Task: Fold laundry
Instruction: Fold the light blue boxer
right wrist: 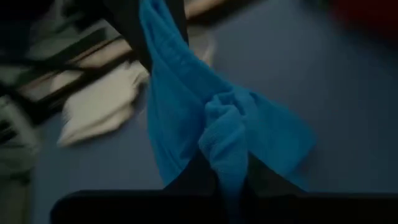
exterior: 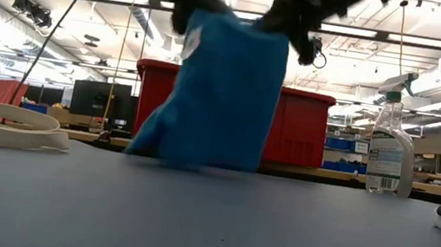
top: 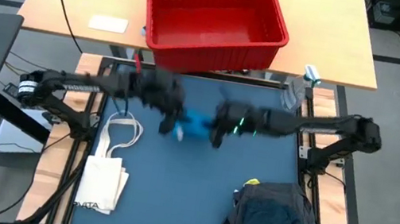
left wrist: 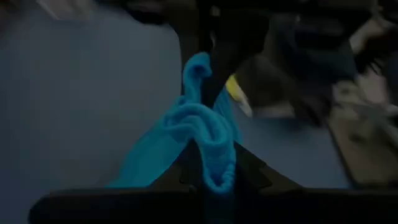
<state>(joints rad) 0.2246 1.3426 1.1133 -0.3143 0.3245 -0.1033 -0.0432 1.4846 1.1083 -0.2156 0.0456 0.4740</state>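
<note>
both grippers, left gripper (top: 171, 115) and right gripper (top: 218, 127), have their jaws clamped on the blue cloth (exterior: 221, 89), hanging mid-counter (top: 196, 184). looks light and floppy, so top corners seem the best hold.

a bright blue cloth (right wrist: 205, 118) is hanging bunched between the right gripper (right wrist: 227, 177)'s closed dark fingers (right wrist: 189, 177), draping over the blue table (right wrist: 323, 68), with a cream tote bag (right wrist: 99, 106) lying beside the cloth.
</note>
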